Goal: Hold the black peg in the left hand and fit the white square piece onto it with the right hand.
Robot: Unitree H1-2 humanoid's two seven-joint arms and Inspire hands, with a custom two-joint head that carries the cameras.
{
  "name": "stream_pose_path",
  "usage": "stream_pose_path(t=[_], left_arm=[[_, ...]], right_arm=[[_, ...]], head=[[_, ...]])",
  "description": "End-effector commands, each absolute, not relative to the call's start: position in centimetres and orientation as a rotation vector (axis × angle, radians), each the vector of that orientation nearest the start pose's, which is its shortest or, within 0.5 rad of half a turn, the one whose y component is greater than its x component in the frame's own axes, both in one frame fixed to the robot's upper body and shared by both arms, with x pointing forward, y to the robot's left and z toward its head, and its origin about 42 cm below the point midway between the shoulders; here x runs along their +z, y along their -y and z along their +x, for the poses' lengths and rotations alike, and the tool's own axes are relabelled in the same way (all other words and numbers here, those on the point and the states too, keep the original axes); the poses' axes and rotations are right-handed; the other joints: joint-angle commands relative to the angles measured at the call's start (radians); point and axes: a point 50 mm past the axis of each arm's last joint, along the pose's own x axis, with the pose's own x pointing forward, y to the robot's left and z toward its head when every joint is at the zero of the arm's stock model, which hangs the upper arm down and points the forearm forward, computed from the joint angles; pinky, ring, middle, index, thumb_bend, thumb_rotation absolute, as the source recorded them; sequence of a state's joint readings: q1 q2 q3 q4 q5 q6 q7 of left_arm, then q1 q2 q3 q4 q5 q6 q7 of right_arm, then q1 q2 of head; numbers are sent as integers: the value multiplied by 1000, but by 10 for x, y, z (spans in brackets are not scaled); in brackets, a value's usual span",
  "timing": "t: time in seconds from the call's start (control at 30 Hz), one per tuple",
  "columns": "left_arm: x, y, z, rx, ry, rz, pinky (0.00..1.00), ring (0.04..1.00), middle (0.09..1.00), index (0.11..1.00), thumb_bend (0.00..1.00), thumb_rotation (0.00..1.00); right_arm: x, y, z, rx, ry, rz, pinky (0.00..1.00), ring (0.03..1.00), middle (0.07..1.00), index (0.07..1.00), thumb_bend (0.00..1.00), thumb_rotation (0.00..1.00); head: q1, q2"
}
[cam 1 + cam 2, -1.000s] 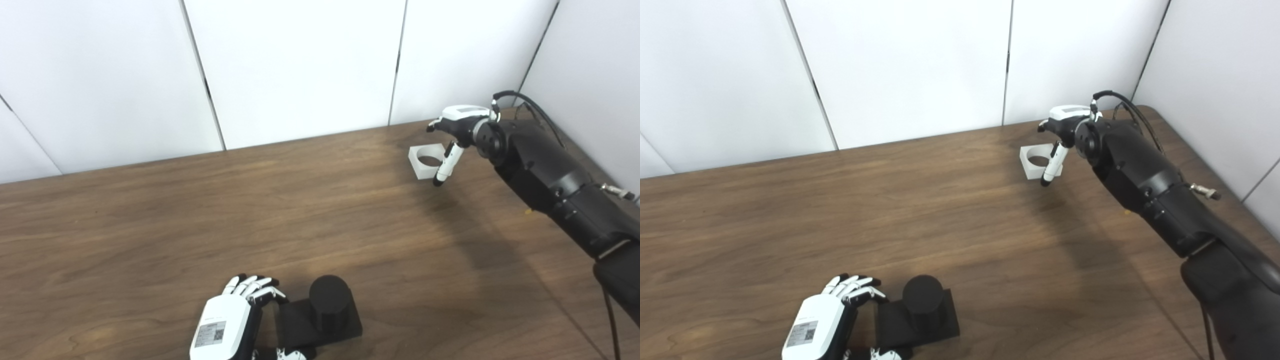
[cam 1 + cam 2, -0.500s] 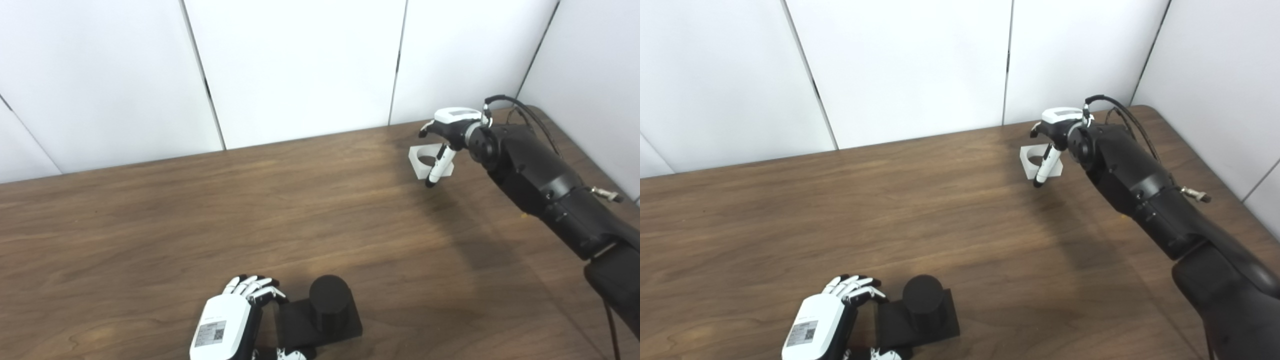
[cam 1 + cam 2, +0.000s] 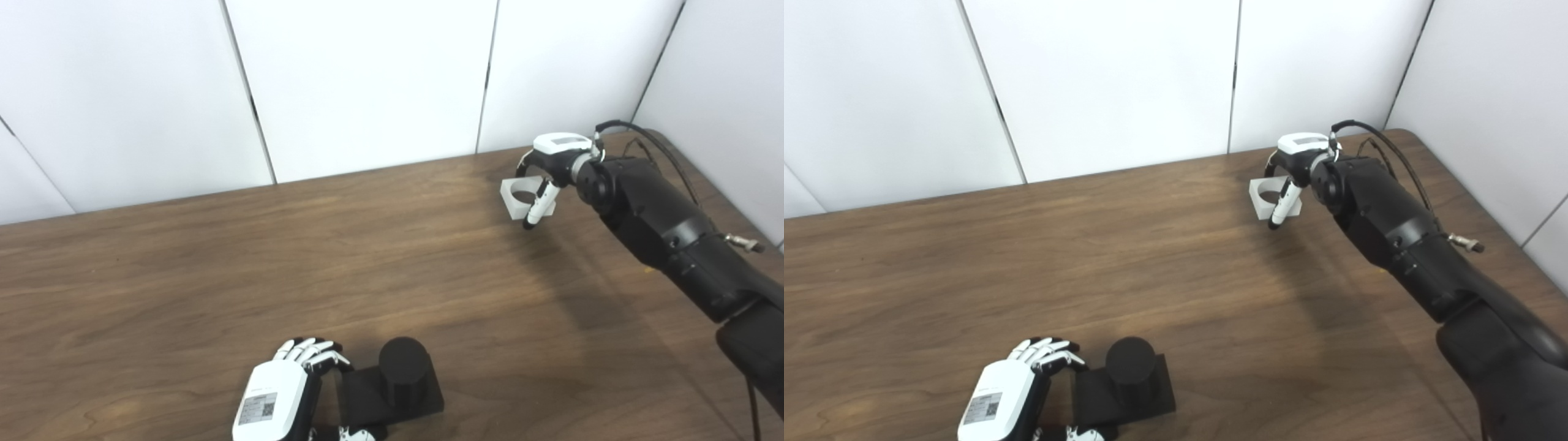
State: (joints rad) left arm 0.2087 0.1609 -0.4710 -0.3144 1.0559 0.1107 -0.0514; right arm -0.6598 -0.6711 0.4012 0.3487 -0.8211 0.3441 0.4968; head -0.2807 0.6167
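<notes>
The black peg (image 3: 402, 365) is a short cylinder standing on a black square base (image 3: 425, 398) at the table's near edge. My left hand (image 3: 275, 398) is at the base's left end, fingers curled on its far corner and thumb at its near corner. The white square piece (image 3: 516, 199), with a round hole, lies flat on the table at the far right. My right hand (image 3: 553, 153) hovers over it, open. Its fingers curl down behind the piece and its thumb (image 3: 535, 208) hangs in front of the piece's right side. The piece also shows in the right eye view (image 3: 1263, 199).
The brown wooden table (image 3: 245, 257) ends at white wall panels at the back and on the right. My right forearm (image 3: 667, 233) with its cable stretches over the table's right side.
My right hand has moved left over the white piece and its fingers have curled down around it. The piece, the peg and my left hand have not moved.
</notes>
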Motion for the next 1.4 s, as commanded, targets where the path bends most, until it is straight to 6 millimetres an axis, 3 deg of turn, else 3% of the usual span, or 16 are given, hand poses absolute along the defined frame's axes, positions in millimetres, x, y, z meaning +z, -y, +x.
stream_pose_path(t=[0.0, 0.53, 0.77, 0.8, 0.83, 0.9, 1.37], left_arm=[[92, -154, 177, -435, 27, 1184, 908, 838, 788, 486, 520, 46], [95, -154, 177, -437, 26, 1185, 908, 841, 789, 486, 520, 46], [96, -156, 176, -435, 31, 1182, 906, 837, 784, 486, 520, 45], [96, -156, 176, -435, 31, 1184, 906, 837, 785, 486, 520, 46], [96, -155, 176, -434, 31, 1185, 906, 838, 785, 486, 520, 46], [96, -155, 176, -433, 31, 1186, 905, 837, 785, 486, 520, 46], [97, -156, 177, -437, 29, 1187, 903, 839, 786, 486, 520, 46]], right_arm=[[268, 361, 470, 143, -300, -1595, 914, 940, 918, 758, 887, 274], [263, 366, 466, 147, -311, -1562, 885, 930, 895, 710, 887, 244], [260, 368, 464, 162, -313, -1553, 850, 909, 858, 633, 853, 201], [260, 369, 463, 160, -301, -1547, 844, 903, 850, 609, 842, 186], [259, 369, 463, 155, -288, -1534, 846, 894, 834, 538, 655, 159], [258, 370, 462, 149, -265, -1516, 865, 880, 813, 499, 558, 140], [255, 369, 455, 148, -202, -1528, 808, 824, 764, 486, 522, 129]], head=[[1, 1], [1, 6], [2, 10], [2, 10], [2, 10], [2, 11], [1, 14]])
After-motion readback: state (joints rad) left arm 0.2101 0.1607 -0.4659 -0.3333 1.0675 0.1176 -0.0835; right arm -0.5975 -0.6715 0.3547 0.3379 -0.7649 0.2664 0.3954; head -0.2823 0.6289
